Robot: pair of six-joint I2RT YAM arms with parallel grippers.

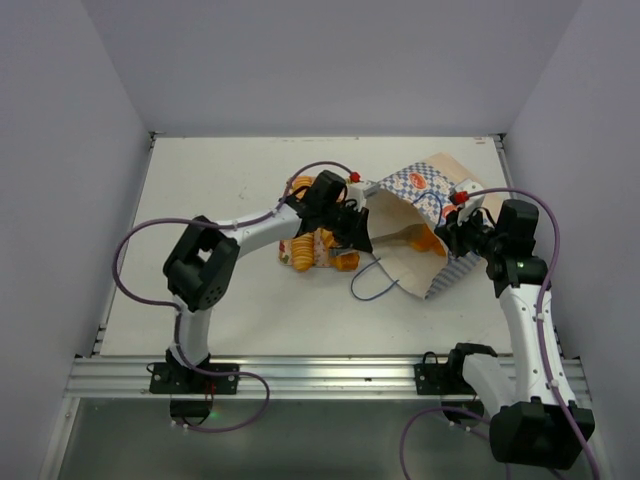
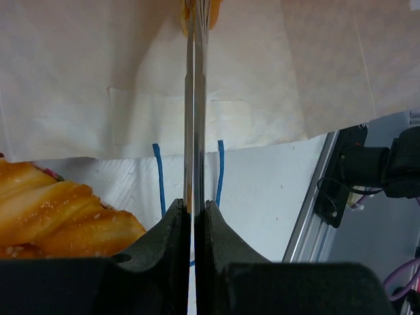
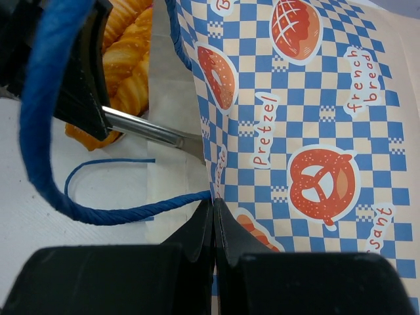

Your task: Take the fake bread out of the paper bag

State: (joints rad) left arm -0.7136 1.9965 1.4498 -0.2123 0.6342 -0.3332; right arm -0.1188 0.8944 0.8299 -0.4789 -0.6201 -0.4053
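Note:
The paper bag lies on its side right of centre, mouth facing left, blue-checked face up. My left gripper is at the mouth, shut on thin metal tongs that run into the bag. A bit of orange bread shows at their far end. An orange-tan piece lies inside the bag. Fake bread lies in a pile beside the mouth, seen close up in both wrist views. My right gripper is shut on the bag's rim where the handle joins.
One blue cord handle loops onto the table in front of the bag; the other arcs close to the right wrist camera. Another pastry lies behind the left arm. Grey walls enclose the table; a metal rail runs along its near edge.

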